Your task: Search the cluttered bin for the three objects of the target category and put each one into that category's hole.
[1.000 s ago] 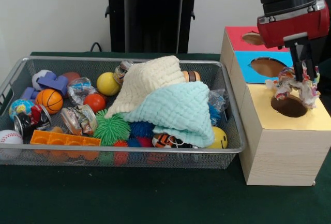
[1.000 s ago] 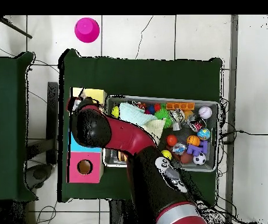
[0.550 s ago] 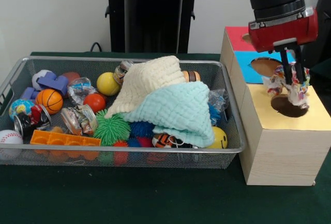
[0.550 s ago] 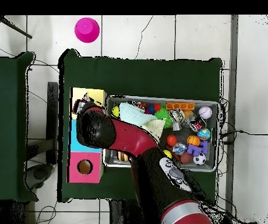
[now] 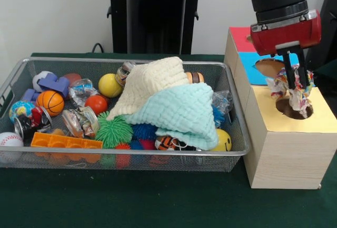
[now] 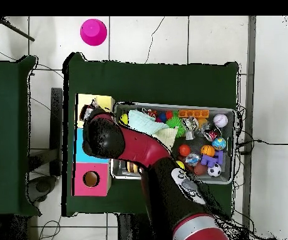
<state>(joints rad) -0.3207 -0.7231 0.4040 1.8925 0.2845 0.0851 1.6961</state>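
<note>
My gripper (image 5: 293, 85) hangs over the wooden box's yellow section (image 5: 316, 122), shut on a crinkly multicoloured wrapper (image 5: 291, 95). The wrapper dangles into the dark round hole (image 5: 295, 109) in that section. In the overhead view the arm (image 6: 124, 147) covers the gripper and most of the blue section. The wire bin (image 5: 121, 157) to the left holds more crinkly wrappers (image 5: 80, 121), balls, an orange block and two folded cloths.
The box also has a blue section with a hole (image 5: 268, 67) and a red section (image 5: 241, 37) behind it. A cream cloth (image 5: 152, 80) and a mint cloth (image 5: 181, 109) cover the bin's middle. A pink cup (image 6: 93, 31) stands on the floor.
The gripper has moved a little left and lowered, bringing the wrapper from above the yellow hole's right edge down into the hole.
</note>
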